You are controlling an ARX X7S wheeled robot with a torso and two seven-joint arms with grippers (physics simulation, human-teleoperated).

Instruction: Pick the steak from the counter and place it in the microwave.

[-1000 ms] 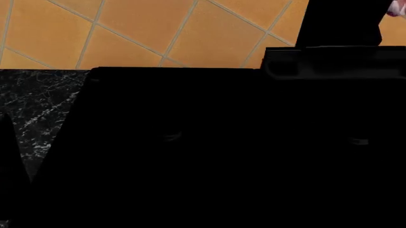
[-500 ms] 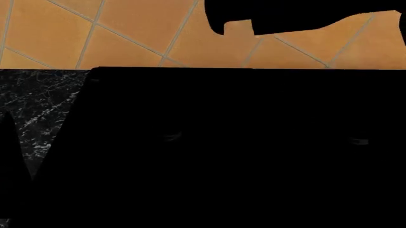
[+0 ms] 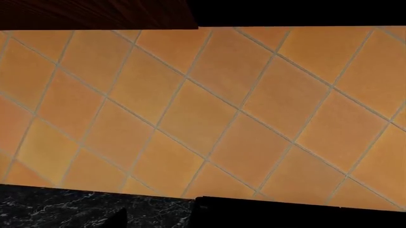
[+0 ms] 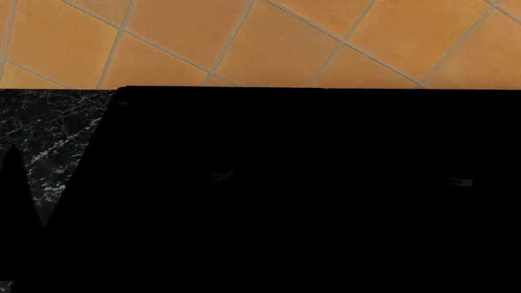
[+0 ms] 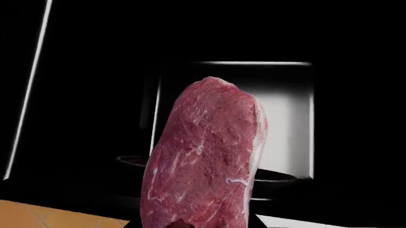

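The steak [image 5: 206, 161], deep red with pale streaks, stands upright and fills the middle of the right wrist view. My right gripper [image 5: 190, 224] is shut on its lower end, and only dark bits of the fingers show. Behind it is the open microwave [image 5: 288, 114], with a lit pale inner wall and a dark round turntable [image 5: 276, 176]. The counter [image 4: 49, 137] shows at the left of the head view, and the steak is not in that view. My left gripper [image 3: 201, 223] hovers over the counter [image 3: 63, 209]. One dark fingertip [image 3: 117, 219] shows, with nothing held.
A matte black stovetop [image 4: 309, 183] fills most of the head view, beside the counter. An orange tiled wall [image 4: 244, 36] stands behind both. The dark left arm [image 4: 14, 189] rises at the head view's left edge. A dark wood cabinet underside [image 3: 95, 12] hangs above the tiles.
In the head view my right arm, at the upper right a second ago, has risen along the top edge and left the picture. The left arm has barely shifted.
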